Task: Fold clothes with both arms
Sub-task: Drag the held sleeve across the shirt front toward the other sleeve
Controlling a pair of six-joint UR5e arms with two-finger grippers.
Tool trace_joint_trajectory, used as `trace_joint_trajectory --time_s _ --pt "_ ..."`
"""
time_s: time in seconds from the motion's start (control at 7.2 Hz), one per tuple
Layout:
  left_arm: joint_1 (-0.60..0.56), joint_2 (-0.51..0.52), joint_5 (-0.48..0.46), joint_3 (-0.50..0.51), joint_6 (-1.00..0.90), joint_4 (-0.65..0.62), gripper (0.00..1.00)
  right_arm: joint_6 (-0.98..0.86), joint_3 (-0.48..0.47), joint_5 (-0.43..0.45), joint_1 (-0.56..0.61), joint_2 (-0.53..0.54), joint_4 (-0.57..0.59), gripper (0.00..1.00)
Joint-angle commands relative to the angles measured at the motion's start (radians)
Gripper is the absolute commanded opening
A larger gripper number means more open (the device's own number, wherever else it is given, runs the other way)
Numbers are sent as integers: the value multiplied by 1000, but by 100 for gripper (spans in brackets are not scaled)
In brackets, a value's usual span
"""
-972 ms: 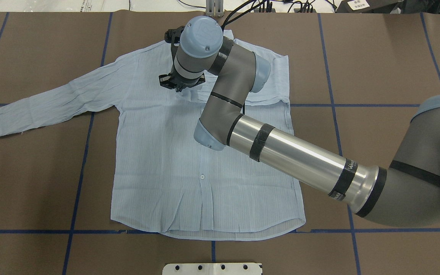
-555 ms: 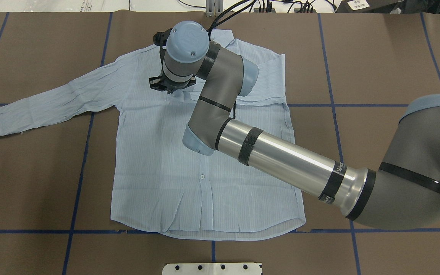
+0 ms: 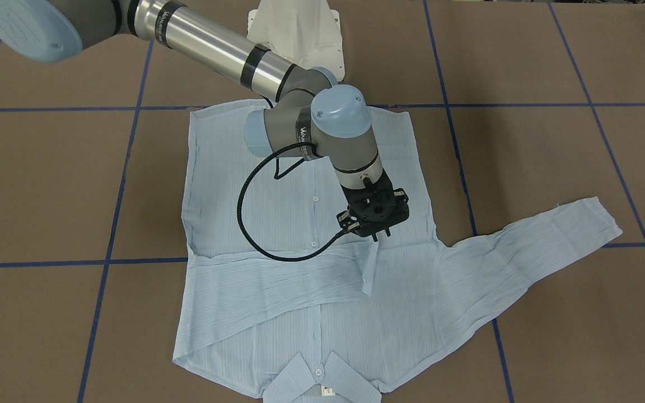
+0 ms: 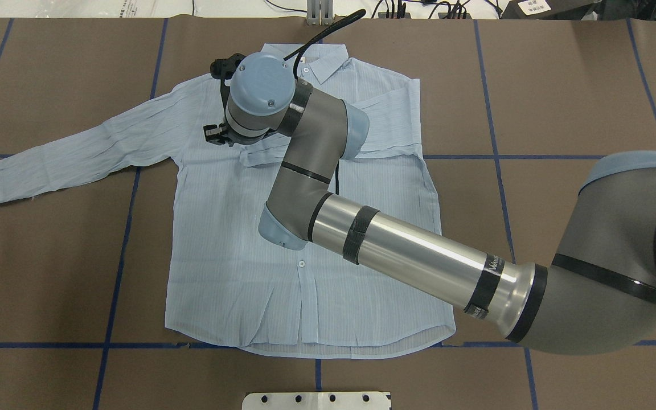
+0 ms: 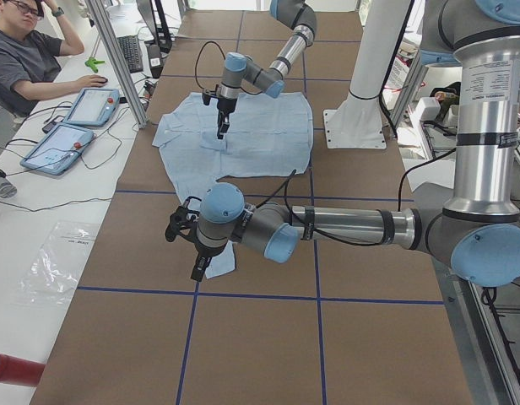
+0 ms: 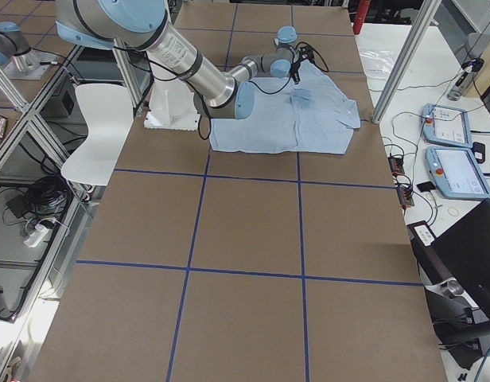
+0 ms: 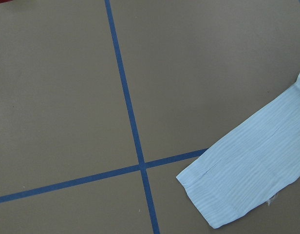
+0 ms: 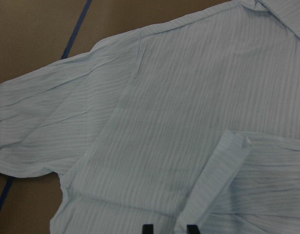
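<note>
1. One shirt (image 4: pixel 237 256) lies flat and front up on the brown worktop (image 4: pixel 561 85). It is buttoned, with the collar (image 3: pixel 322 376) away from the robot and the hem toward the white base (image 3: pixel 294 33).
2. The fabric is pale blue, finely striped and crinkly. White buttons run down the placket, and a small white tag sits in the collar.
3. It has two sleeves. The spread sleeve (image 4: pixel 60 154) lies flat, reaching out to the robot's left. The folded sleeve (image 3: pixel 277 280) crosses the chest, and its cuff (image 8: pixel 213 180) ends past the placket.
4. The right gripper (image 3: pixel 379 234) points down over the chest. Its jaws are letting go of one end of that cuff, which rises off the shirt to meet them.
5. The left gripper (image 5: pixel 195 268) hovers by the end of the spread sleeve. I cannot tell whether its jaws are apart or together.
6. There are two arms. The right arm (image 4: pixel 419 262) reaches across the shirt, and the left arm (image 5: pixel 344 226) stretches low over the worktop.
7. Blue tape lines (image 4: pixel 121 256) grid the worktop.
8. One person (image 5: pixel 32 59) sits beside it with two tablets (image 5: pixel 91 105).
</note>
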State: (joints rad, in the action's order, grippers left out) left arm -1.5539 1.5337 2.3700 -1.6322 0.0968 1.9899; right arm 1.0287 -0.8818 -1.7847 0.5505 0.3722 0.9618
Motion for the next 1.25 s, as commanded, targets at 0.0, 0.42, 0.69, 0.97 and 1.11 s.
trace_joint_trajectory --time_s 0.0,0.42,0.69,0.97,1.11 --pt "0 2 0 -1 3 0 99 4 -2 27 -15 -12 2 100" --pt "32 11 -11 6 183 62 99 103 -204 19 -9 46 245 100" --pt "107 -18 -21 9 450 195 93 94 -403 -19 40 54 661 100" --pt "228 -59 -154 9 701 341 89 47 -548 -135 126 165 751 100" --pt "309 -72 -234 9 854 392 90 -37 -677 -136 144 260 814 100"
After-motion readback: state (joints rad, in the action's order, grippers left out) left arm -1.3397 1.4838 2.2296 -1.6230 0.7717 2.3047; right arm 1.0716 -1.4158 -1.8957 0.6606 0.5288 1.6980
